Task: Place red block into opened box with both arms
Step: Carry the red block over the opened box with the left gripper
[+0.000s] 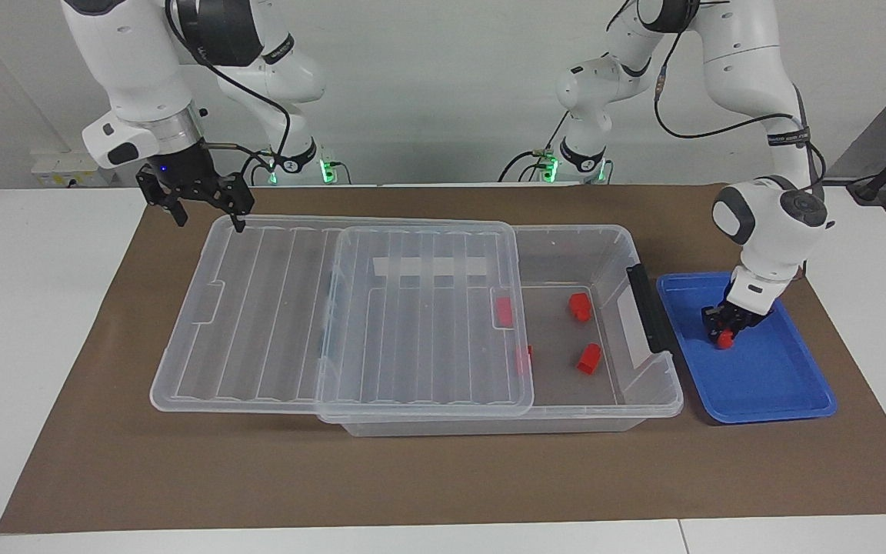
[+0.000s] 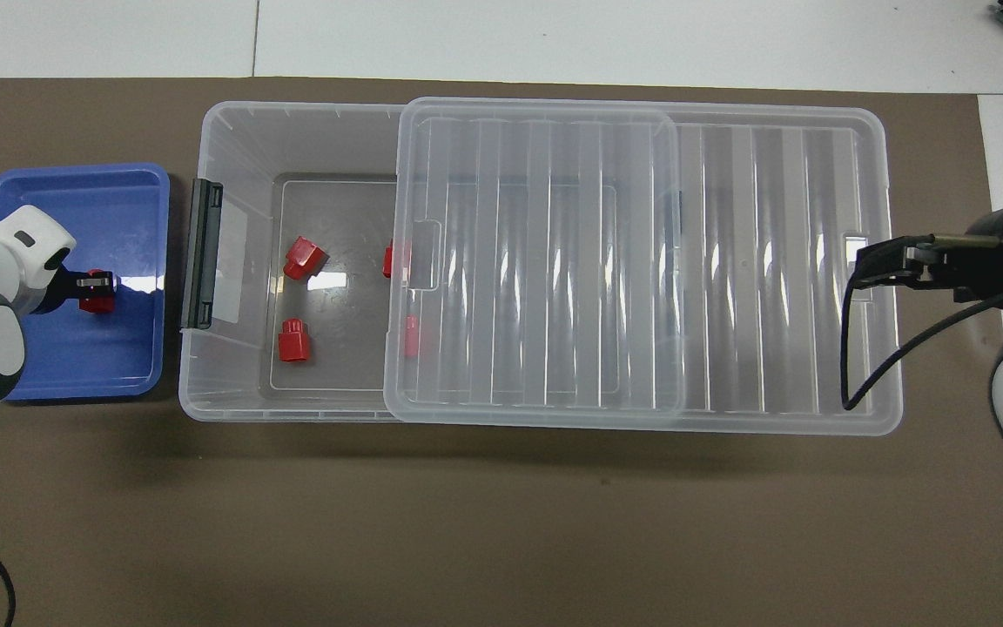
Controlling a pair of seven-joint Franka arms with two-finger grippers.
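Left claw point(image 1: 723, 329) clamped on the red block point(image 1: 724, 338) in the blue tray point(image 1: 766, 385).
Right claw point(image 1: 207, 214) hung spread over the lid's point(image 1: 335, 323) corner; the box point(image 1: 627, 254) lay half-uncovered beside the tray.

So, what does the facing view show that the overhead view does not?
Only the facing view shows the arms up to their bases, the wall, and that the right gripper is raised, open, over the lid's end, clear of it.

Only the overhead view shows a straight-down look at the lid and box.

Both show the box partly open with four red blocks inside, two partly under the lid, and the left gripper shut on a red block in the blue tray.
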